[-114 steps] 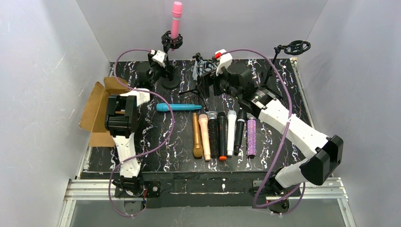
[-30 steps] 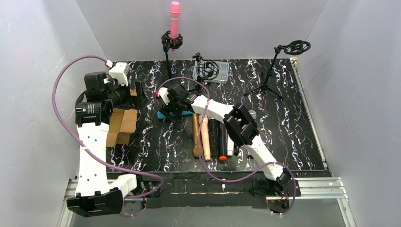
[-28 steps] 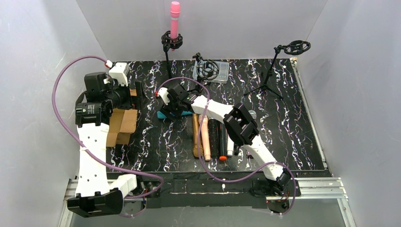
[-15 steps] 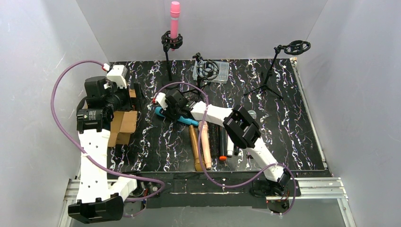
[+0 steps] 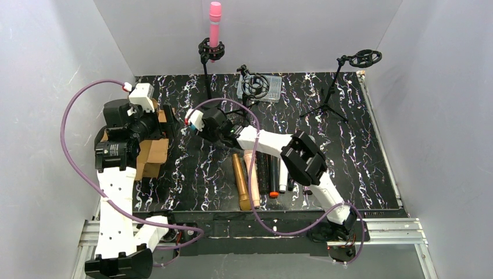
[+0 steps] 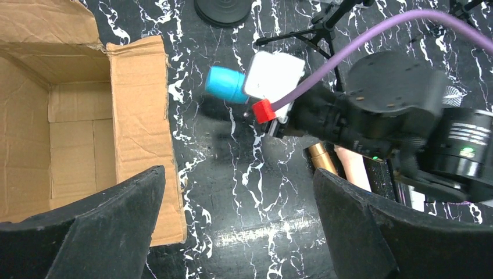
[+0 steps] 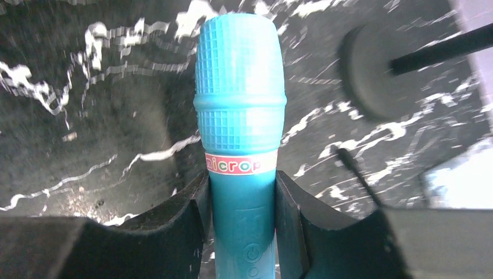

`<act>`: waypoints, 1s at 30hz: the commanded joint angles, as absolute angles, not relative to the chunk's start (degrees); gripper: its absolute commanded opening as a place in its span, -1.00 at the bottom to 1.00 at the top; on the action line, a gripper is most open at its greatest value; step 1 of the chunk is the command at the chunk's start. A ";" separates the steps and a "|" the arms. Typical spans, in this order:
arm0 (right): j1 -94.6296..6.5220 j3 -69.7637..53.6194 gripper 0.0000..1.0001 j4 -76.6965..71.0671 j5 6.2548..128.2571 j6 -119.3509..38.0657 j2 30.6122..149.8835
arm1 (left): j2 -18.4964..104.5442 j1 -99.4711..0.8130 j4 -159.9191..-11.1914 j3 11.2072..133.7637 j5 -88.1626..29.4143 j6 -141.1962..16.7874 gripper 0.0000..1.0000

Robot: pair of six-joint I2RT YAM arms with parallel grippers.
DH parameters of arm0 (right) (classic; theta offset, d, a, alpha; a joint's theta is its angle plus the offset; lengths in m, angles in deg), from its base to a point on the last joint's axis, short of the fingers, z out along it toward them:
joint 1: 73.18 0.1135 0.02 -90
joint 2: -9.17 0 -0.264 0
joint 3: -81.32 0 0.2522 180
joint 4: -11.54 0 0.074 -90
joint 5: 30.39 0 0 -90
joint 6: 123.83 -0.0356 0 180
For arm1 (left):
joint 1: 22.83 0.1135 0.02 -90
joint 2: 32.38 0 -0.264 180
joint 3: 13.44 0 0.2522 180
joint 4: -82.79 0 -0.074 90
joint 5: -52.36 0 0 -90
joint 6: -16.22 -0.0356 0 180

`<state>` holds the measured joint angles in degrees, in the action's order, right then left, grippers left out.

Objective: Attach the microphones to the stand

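**A:** So, what changes in the last second?

**B:** Right pincer (image 7: 241, 195) goes from spread over the teal microphone (image 7: 240, 116) to clamped on its body, just below the head. The mic was lying flat on the table (image 5: 360, 145). Now it is off the surface, left of centre, near a round stand base (image 7: 372, 75).

**A:** Anything else disturbed?

**B:** Gold microphone (image 5: 240, 180) now sits skewed from the row; it lay parallel a second ago. Left pincer (image 6: 237, 174) still has its jaws wide, nothing between them, hanging beside the cardboard box (image 6: 70, 128).

**A:** Meaning for the job?

**B:** My reading is that the pick-up is done and the carry begins. Pink microphone (image 5: 215, 23) is already upright in its stand (image 5: 210, 51). Two holders look free: the far-right stand (image 5: 365, 58) and the centre mount (image 5: 254, 86). Which one it heads for, cannot say.

**A:** Describe the mic.

**B:** Teal-blue plastic. Rounded head with a moulded grid and a ridge round its middle. White band with red lettering under the head. Smooth barrel below, with a faint round button mark. Looks slick. Grip appears square, head pointing away from the wrist.
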<state>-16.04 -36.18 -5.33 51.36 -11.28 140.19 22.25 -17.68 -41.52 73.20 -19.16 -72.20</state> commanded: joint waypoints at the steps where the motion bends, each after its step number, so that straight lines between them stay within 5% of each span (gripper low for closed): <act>1: -14.91 -37.85 -0.97 3.63 48.71 -11.93 129.90 | 20.41 -17.44 -42.34 75.91 -18.99 -71.06 0.97; 7: -12.15 -35.63 -0.97 8.88 49.01 -17.36 119.97 | 18.16 -17.46 -41.64 79.40 -12.52 -70.32 0.97; 17: -3.08 -20.99 -0.97 32.00 46.78 -41.29 101.41 | 10.55 -17.46 -43.39 78.34 23.08 -74.88 0.97; 30: 1.37 -14.44 -0.97 51.00 38.53 -50.21 100.16 | 8.08 -17.45 -46.48 73.14 20.92 -75.42 0.97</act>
<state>0.09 -13.91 39.71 39.65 -44.94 103.18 8.46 -17.38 -44.71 74.79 21.78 -75.28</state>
